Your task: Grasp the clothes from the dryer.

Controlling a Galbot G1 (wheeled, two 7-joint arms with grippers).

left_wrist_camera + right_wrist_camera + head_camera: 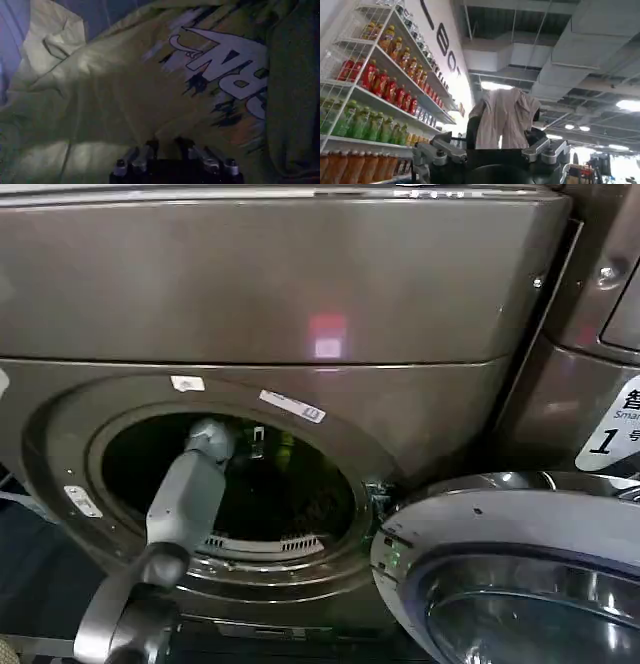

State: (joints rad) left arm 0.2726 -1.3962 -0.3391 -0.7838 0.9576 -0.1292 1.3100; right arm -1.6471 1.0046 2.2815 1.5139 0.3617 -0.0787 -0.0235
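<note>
Left arm: reaches from low at the robot's left up through the porthole of the dryer [300,294], forearm deep inside the drum.
Left end effector [173,150]: seen from its wrist camera, pressed down into the clothes [115,95]; the fingers [145,152] stand close together with fabric bunched in the narrow gap, so it looks closed on a fold, though how much cloth it has pinched is hard to tell.
Clothes: yellow-green fabric with a white and dark print, lying crumpled inside the drum, right under the left end effector.
Door [520,574]: swung open to the right of the porthole, clear of the arm.
Right end effector [502,145]: raised well away from the dryer, facing ceiling and drink shelves [375,85], open, with a pale cloth [506,117] in view just beyond its fingers.
Step in hand: securing the grip before pulling out.
Doing it well: I would judge it best to keep the pinch firm on a thick fold, then draw the arm straight back through the middle of the porthole so the fabric does not snag on the rim or slip free.
</note>
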